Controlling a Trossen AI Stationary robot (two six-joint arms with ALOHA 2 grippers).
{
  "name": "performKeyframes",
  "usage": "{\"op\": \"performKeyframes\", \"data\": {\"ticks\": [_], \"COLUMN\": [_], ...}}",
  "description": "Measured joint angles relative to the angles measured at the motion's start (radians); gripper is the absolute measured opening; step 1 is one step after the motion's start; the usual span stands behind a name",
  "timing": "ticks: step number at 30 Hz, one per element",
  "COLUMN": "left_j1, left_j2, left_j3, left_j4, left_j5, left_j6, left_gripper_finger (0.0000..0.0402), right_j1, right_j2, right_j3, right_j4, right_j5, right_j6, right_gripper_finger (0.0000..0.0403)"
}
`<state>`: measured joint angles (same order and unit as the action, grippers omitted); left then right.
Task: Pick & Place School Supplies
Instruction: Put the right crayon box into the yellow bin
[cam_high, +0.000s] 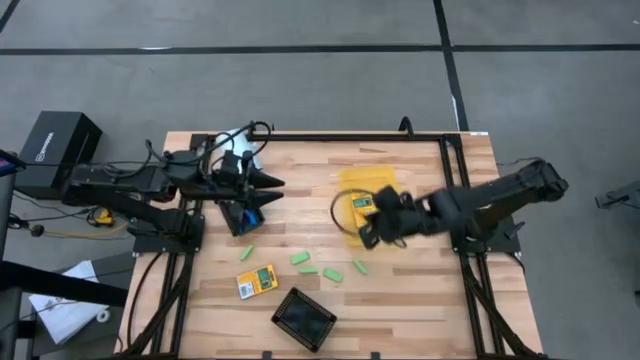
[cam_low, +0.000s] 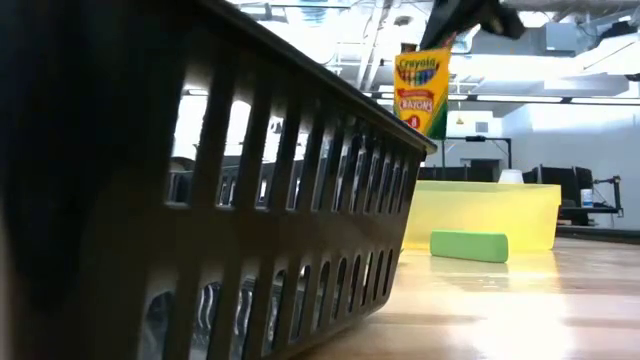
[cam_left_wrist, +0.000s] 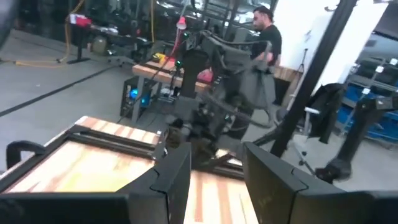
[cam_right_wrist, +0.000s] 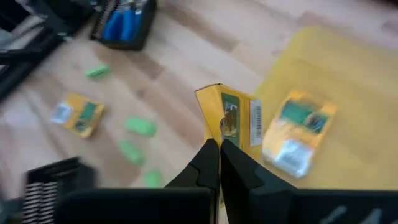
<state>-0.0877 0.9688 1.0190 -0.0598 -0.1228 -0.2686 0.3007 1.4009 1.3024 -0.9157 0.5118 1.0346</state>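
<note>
My right gripper (cam_right_wrist: 219, 148) is shut on a yellow crayon pack (cam_right_wrist: 231, 117), which hangs in the air at the edge of the yellow bin (cam_right_wrist: 348, 81). In the low view the same pack (cam_low: 425, 90) hangs well above the table. A second pack (cam_right_wrist: 298, 132) lies flat in the bin, and a third (cam_high: 257, 281) lies on the table. Several green pieces (cam_high: 300, 258) lie loose on the wood. Blue-handled tools (cam_right_wrist: 124, 22) lie in a black tray. My left gripper (cam_left_wrist: 217, 180) is open at the table's left side, pointing level, with nothing between its fingers. My right gripper pinches the crayon pack by its upper edge (cam_right_wrist: 222, 132) between its two fingertips, slanting down from above. The pack hangs upright below the fingers (cam_low: 470, 15), its label facing the low camera, lifted clear of the table and the bin.
A black slatted basket (cam_low: 200, 200) stands close before the low camera, at the table's near edge (cam_high: 303, 318). A green piece (cam_low: 468, 245) lies in front of the bin (cam_low: 480, 215). A person stands in the room beyond the table.
</note>
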Motion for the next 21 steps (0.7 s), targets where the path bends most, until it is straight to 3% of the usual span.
{"op": "performKeyframes", "data": {"ticks": [10,14,21], "left_j1": [0.014,0.035,0.082], "left_j2": [0.067,0.082,0.082], "left_j3": [-0.002,-0.002,-0.001], "left_j4": [-0.004,-0.004,0.012], "left_j5": [-0.027,-0.027,0.021], "left_j6": [0.005,0.021,0.025], "left_gripper_finger": [0.0138,0.0138,0.0138], "right_j1": [-0.340,-0.441,-0.571], "right_j2": [0.014,0.013,0.014], "right_j3": [-0.089,-0.188,-0.272], "right_j4": [0.055,0.174,0.195], "right_j5": [-0.235,-0.307,-0.366], "right_j6": [-0.317,-0.335,-0.362], "right_gripper_finger": [0.0000,0.0000,0.0000]}}
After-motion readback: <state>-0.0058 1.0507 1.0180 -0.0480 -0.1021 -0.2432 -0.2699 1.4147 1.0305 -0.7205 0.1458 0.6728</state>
